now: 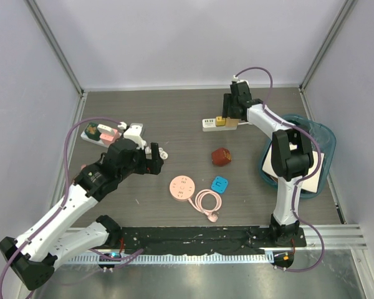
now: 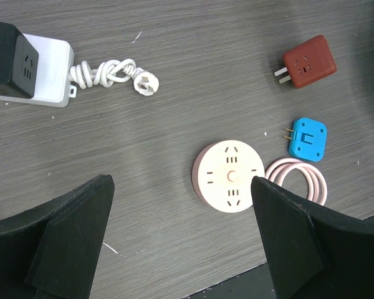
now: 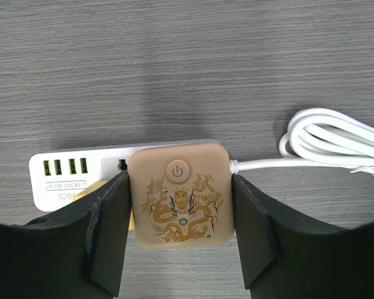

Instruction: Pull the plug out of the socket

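Right gripper (image 3: pixel 179 190) clamped on the tan plug (image 3: pixel 181 215), one finger against each side. The plug sat on the white power strip (image 3: pixel 65 177) near the back of the table, and the strip's long axis ran from finger to finger. Left gripper (image 2: pixel 181 182) was wide open, well apart.

Bright, even overhead light, and all three views come through crisp. The bench (image 1: pixel 174 118) grain is sharp, with no glare. A soft shadow smudges the wood just beyond the plug (image 3: pixel 181 196). Close up, the black tool fingers (image 2: pixel 68 237) look dark and nearly featureless.
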### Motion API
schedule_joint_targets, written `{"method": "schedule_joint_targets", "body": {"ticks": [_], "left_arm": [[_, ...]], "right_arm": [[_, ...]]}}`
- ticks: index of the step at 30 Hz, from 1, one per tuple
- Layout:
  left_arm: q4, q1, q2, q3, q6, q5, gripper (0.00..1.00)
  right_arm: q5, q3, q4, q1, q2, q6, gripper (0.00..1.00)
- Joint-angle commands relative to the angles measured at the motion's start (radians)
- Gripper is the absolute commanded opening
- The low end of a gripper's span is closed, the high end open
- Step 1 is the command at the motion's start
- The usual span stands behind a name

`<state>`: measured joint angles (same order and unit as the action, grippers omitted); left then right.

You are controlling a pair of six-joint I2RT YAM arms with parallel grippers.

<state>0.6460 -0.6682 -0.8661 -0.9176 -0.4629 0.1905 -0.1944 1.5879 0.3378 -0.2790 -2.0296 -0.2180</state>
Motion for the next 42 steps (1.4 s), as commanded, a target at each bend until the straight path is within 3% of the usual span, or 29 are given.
{"method": "schedule_joint_targets", "body": {"ticks": [1,5,10,17,23,27,35,42], "left_arm": [[-0.040,0.002,-0.011,0.016,0.009,-0.010,0.95],[-0.048,0.002,-0.089,-0.012,-0.006,-0.064,0.93],[-0.068,0.004,-0.217,-0.125,-0.039,-0.141,0.93],[0.018,0.033,-0.543,-0.495,-0.023,-0.250,0.93],[-0.029,0.076,-0.714,-0.578,0.051,-0.345,0.94],[0.046,0.114,-0.818,-0.693,0.139,-0.470,0.94],[-0.048,0.134,-0.818,-0.613,0.156,-0.528,0.95],[-0.110,0.162,-0.840,-0.569,0.135,-0.632,0.94]], "right_arm": [[0.058,-0.003,-0.020,0.003,-0.001,-0.009,0.24],[0.125,-0.086,-0.106,0.004,0.075,-0.040,0.01],[0.181,-0.187,-0.152,0.004,0.183,-0.050,0.01],[0.271,-0.215,-0.160,0.003,0.272,-0.063,0.01],[0.354,-0.301,-0.232,0.001,0.371,-0.096,0.01],[0.412,-0.351,-0.263,0.003,0.434,-0.063,0.01],[0.628,-0.443,-0.333,0.000,0.545,-0.081,0.01],[0.688,-0.487,-0.422,-0.003,0.598,-0.092,0.01]]}}
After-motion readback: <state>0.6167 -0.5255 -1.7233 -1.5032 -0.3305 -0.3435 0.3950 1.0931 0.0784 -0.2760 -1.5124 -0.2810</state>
